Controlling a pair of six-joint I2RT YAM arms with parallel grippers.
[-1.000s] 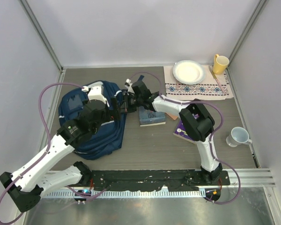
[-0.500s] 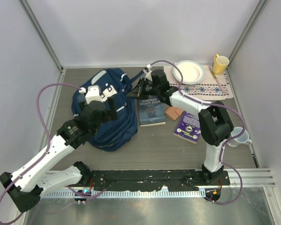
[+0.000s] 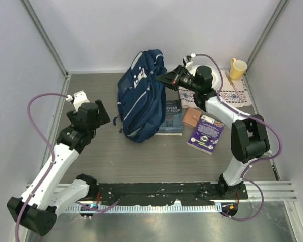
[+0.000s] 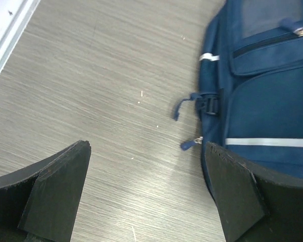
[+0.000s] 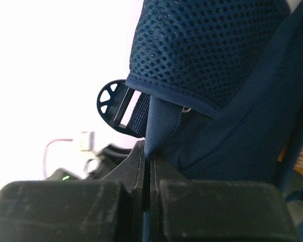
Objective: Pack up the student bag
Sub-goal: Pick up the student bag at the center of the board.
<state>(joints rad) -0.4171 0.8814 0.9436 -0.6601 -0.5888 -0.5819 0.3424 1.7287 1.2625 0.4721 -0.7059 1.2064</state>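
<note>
- Toward twelve o'clock on the table, the student bag (image 3: 141, 98) stands hoisted almost upright, its bottom resting on the boards and its top leaning toward the back wall.
- At the bag's one o'clock the right gripper (image 5: 149, 161) is pinched tight on a thin fold of navy fabric just under the mesh padding, with a black strap buckle (image 5: 113, 108) beside it.
- Judging by how it sags and creases, the bag is soft and floppy, with no stiffness of its own. It looks light, and it would slump if let go.
- A fold of cloth is a poor hold, to my eye. The top handle or the rim of the opening would grip better, and smooth fabric may slide out of narrow jaws.
- At the bag's eight o'clock the left gripper (image 4: 147, 151) hovers over bare table, spread wide and holding nothing, just beside the bag's front pocket.
- At the bag's four o'clock lie a blue paperback (image 3: 172, 118), partly under the bag, a brown wallet (image 3: 193, 117) and a purple book (image 3: 206, 132).
- Grey wood-grain table (image 3: 156, 156), flat and matte.
- An embroidered cloth (image 3: 235, 95) and a yellow mug (image 3: 237, 68) sit at two o'clock, and pale walls (image 3: 35, 60) close three sides.
</note>
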